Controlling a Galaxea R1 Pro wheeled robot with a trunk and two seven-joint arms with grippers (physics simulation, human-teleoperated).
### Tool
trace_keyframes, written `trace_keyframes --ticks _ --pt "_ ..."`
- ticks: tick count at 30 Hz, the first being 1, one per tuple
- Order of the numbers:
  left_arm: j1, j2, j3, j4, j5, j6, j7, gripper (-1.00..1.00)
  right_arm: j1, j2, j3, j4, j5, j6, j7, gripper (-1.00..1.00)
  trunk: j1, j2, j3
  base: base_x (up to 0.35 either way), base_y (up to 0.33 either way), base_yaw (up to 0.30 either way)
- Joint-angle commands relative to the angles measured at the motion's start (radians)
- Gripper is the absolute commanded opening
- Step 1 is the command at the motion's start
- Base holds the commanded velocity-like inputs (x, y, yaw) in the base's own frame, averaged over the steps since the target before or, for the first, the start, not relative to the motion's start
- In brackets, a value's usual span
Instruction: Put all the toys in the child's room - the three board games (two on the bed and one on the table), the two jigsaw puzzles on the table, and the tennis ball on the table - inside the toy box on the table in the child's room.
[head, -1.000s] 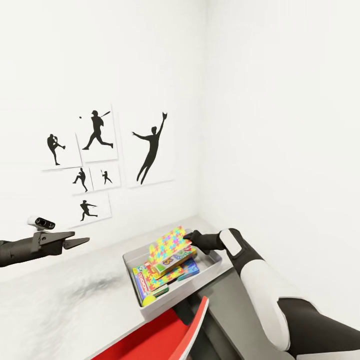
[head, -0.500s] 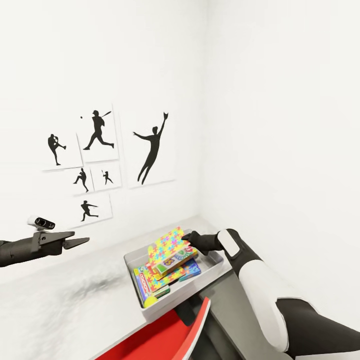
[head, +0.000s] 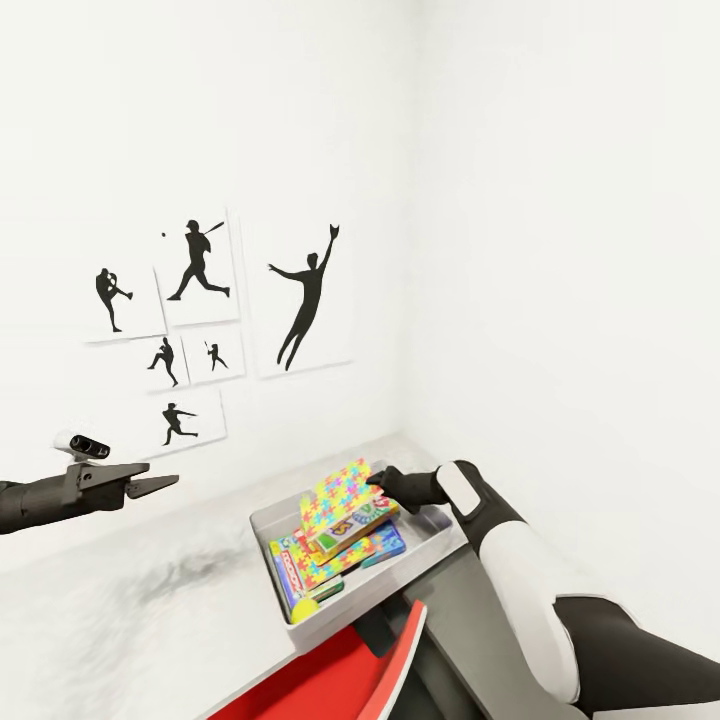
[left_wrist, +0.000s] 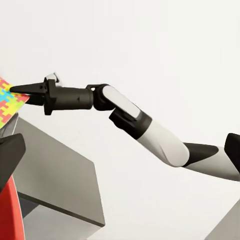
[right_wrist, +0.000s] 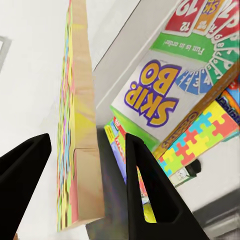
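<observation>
Right pincer (head: 376, 483) stood over the far right part of the toy box (head: 270, 525), and its two dark fingers (right_wrist: 145, 185) were spread to either side of a jigsaw puzzle (head: 335, 490). In the right wrist view, that puzzle (right_wrist: 77, 125) appeared edge-on between the fingers with a gap visible on each side, so the pincer was released rather than clamped on it. The puzzle was tilted up on its near edge, leaning above the other toys in the toy box. Beneath it lay the Skip-Bo board game (head: 362, 515), lettering upward, on top of a second jigsaw puzzle (head: 335, 558). A Monopoly board game (head: 288, 565) lay along the near left side of the toy box, and the tennis ball (head: 302, 606) sat in the near left corner. The toy box rested on the table (head: 130, 620), close to the corner where two white walls met. Left pincer (head: 165, 483) hung in the air over the left part of the table, well apart from the toy box, with its fingers spread wide open and nothing between them. A red chair (head: 330, 675) stood just in front of the table edge, below the toy box. Black silhouette pictures (head: 195, 260) of ball players were mounted on the wall behind the table.
</observation>
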Motion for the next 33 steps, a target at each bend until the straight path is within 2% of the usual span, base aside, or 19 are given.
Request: trace_keyframes --ticks 1,2,3,6,8,22,25,28,33 --pt "-0.001 0.001 -0.003 0.001 0.003 0.011 -0.003 1.0 0.0 0.001 -0.007 0.02 0.005 -0.008 0.002 -1.0 0.0 -0.001 0.0 0.0 0.0 0.0" --pt "-0.001 0.001 -0.003 0.001 0.003 0.011 -0.004 1.0 -0.001 0.003 -0.008 0.06 0.019 -0.038 0.002 -1.0 0.0 -0.001 0.0 0.0 0.0 0.0" --pt "-0.001 0.001 -0.003 0.001 0.003 0.011 -0.003 1.0 -0.001 0.003 -0.008 0.092 0.052 -0.067 0.003 -1.0 0.0 -0.001 0.0 0.0 0.0 0.0" --pt "-0.001 0.001 -0.003 0.001 0.002 0.011 -0.003 1.0 -0.002 0.002 -0.01 0.119 0.124 -0.094 0.007 -1.0 0.0 -0.001 0.0 0.0 0.0 0.0" --pt "-0.001 0.001 -0.003 0.001 0.001 0.011 -0.003 1.0 -0.002 0.001 -0.011 0.122 0.137 -0.099 0.012 -1.0 0.0 -0.001 0.0 0.0 0.0 0.0" --pt "-0.001 0.001 -0.003 0.001 0.001 0.011 -0.003 1.0 -0.002 0.002 -0.014 0.118 0.147 -0.104 0.025 -1.0 0.0 -0.001 0.0 0.0 0.0 0.0" --pt "-0.001 0.001 -0.003 0.001 0.002 0.011 -0.003 1.0 -0.002 0.001 -0.013 0.077 0.145 -0.102 0.029 -1.0 0.0 -0.001 0.0 0.0 0.0 0.0" --pt "-0.001 0.001 -0.003 0.001 0.002 0.011 -0.003 1.0 0.0 -0.001 -0.012 0.015 0.141 -0.098 0.062 -1.0 0.0 -0.001 -0.001 0.0 0.0 0.0" --pt "-0.001 0.001 -0.003 0.001 0.002 0.011 -0.003 1.0 0.0 -0.001 -0.01 -0.003 0.144 -0.095 0.092 -1.0 0.0 -0.001 -0.008 0.0 0.0 0.0"
